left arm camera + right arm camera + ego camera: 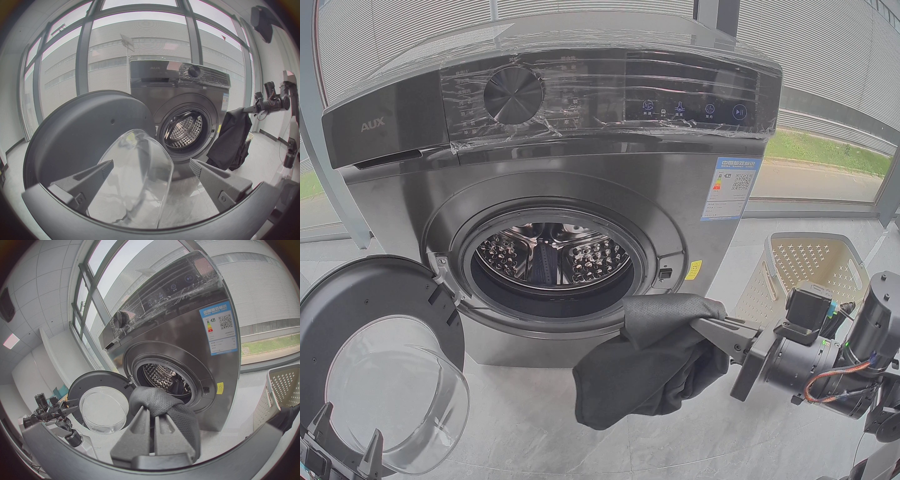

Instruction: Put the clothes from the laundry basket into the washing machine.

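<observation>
A: Charcoal cloth is what the right gripper [152, 415] has. Its two fingers are pressed together on a fold at the top of the garment [650, 369].

B: And the rest of it?

A: It hangs straight down from the pinch in a loose bundle, long axis vertical, with the lower end off the floor [519, 425] in front of the washing machine [562, 169].

B: Where does the drum opening [550, 259] lie from there?

A: Up and to the robot's left of the gripper. The cloth's top edge overlaps the lower right of the door ring, so I judge the next move is a lift and a push leftward and inward. The trailing end would have to clear the lip.

B: Which arm is nearer?

A: The right one, by a good way. The door [375, 350] is swung fully open to the left, and the left gripper [151, 162] sits low beside it with jaws spread wide, holding nothing. The door's glass bulge lies between its fingers; I cannot tell whether they touch.

B: The laundry basket [800, 239]?

A: On the floor right of the machine, just behind the right arm.
</observation>
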{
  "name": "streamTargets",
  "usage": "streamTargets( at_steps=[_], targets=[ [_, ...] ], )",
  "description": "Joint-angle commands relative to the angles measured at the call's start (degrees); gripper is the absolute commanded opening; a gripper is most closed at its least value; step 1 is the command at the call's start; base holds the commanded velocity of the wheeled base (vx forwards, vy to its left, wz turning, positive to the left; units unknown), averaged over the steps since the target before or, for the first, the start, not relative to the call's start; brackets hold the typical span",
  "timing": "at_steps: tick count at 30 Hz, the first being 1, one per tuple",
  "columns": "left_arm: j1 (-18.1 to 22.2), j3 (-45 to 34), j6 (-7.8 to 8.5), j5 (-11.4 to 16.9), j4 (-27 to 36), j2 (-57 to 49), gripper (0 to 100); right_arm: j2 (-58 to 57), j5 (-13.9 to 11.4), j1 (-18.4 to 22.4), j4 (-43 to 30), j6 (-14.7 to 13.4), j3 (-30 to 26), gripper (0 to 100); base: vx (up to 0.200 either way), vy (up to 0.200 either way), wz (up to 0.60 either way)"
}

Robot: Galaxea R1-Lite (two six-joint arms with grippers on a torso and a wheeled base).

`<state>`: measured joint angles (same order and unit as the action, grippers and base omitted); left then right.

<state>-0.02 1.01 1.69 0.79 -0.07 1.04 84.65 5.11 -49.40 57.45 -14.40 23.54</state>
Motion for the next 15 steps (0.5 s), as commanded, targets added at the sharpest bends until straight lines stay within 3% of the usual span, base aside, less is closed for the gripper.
streamTargets(
  at_steps=[1, 12, 15],
  targets=[
    [0.02, -1.01, 1.21, 0.88, -0.1, -1.04, 100, 1.57, -0.01, -0.17, 0.11, -0.02, 0.01, 0, 0.0, 0.0, 0.0],
    [0.02, -1.01, 0.06, 1.05, -0.01, -1.04, 100, 1.57, 0.08, -0.09, 0.11, -0.19, -0.16, 0, 0.0, 0.0, 0.0],
    [-0.15, -1.01, -0.55, 0.7, 0.16, -1.04, 100, 1.48, 0.17, -0.09, 0.11, -0.19, -0.16, 0, -0.2, 0.0, 0.0]
  ],
)
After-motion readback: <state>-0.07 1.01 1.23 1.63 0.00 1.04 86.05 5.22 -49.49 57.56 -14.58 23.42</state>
